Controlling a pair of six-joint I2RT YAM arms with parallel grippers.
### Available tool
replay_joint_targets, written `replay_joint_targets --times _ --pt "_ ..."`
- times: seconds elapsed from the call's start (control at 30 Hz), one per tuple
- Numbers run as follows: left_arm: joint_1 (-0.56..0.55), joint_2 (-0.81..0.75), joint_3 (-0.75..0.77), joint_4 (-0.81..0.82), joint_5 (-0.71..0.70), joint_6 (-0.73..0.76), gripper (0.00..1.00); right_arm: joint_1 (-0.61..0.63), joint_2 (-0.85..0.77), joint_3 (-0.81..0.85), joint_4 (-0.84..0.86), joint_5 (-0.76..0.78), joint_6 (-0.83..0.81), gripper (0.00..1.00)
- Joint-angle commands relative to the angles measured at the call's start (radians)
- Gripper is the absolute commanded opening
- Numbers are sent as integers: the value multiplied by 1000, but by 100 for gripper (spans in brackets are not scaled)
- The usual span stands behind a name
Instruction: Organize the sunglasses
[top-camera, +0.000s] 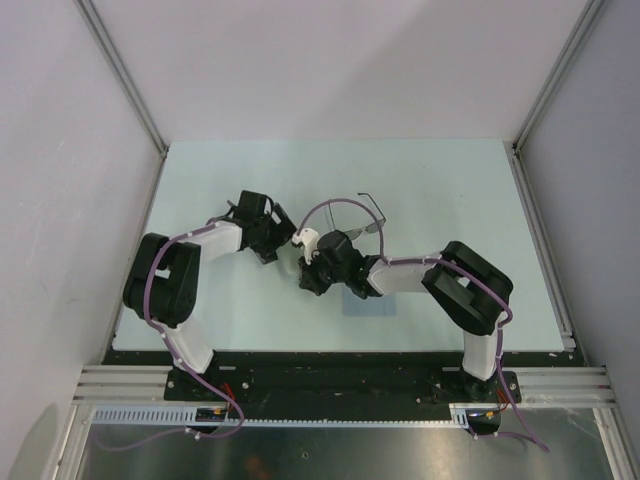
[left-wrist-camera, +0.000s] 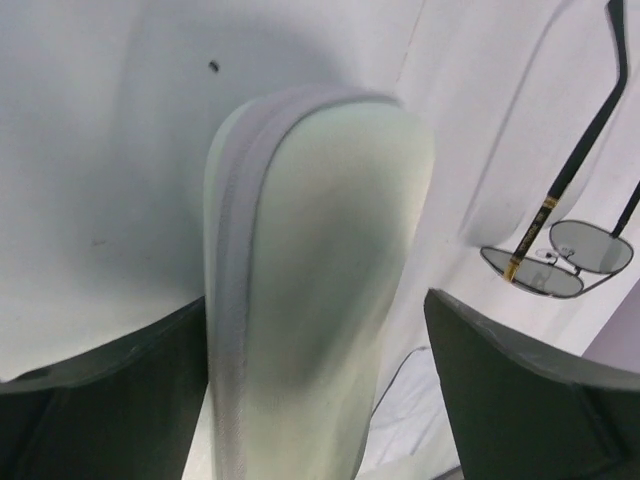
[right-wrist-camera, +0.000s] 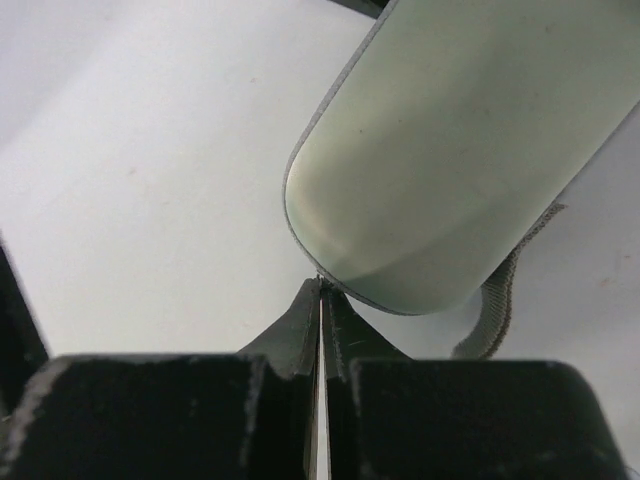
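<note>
Presently the left hand (left-wrist-camera: 312, 322) straddles the beige case (right-wrist-camera: 450, 150); the right hand (right-wrist-camera: 322, 300), clenched, meets the case's end. Beyond the case, the sunglasses (left-wrist-camera: 557, 258) lie open on the worktop (top-camera: 430, 180).

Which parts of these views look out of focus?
Left wrist: the case is blurred up close, while the sunglasses beyond it are sharp. Right wrist: the case's edge is fairly crisp, the right gripper dark and underexposed. Top external: evenly lit, all in focus.
</note>
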Motion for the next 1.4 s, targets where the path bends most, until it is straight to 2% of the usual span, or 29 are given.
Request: replay_joint_targets --times 0.0,0.07,0.23,0.3,0.4,0.43,0.57,0.77,1.1,1.23,1.37 --pt "-8 17 -21 -66 -74 81 94 -39 -71 23 25 -159 106 0" --pt "-16 5 -24 -37 -59 77 93 -72 -71 23 35 -208 146 0" --pt "-34 -31 -27 -25 -88 78 80 -131 -62 21 87 -334 280 0" --pt "-36 -48 -35 -25 -97 83 79 -162 -55 21 104 -389 318 0" --pt "-36 -61 -35 -25 -103 97 83 -197 -51 21 135 -443 384 0" --pt "-36 -68 -33 -22 -102 100 89 -207 -48 23 153 -455 422 0" --pt "-36 -104 1 -25 -100 176 100 -237 -49 23 167 -504 459 0" --pt "-36 -199 44 -34 -134 331 100 -271 -86 23 117 -549 439 0" --pt "-10 -294 38 -57 -135 488 100 -334 -166 27 28 -612 349 0" --pt "18 -331 45 -60 -96 552 100 -342 -222 52 -104 -632 239 0" --pt "29 -338 86 -58 -66 562 100 -325 -285 81 -261 -533 58 0"
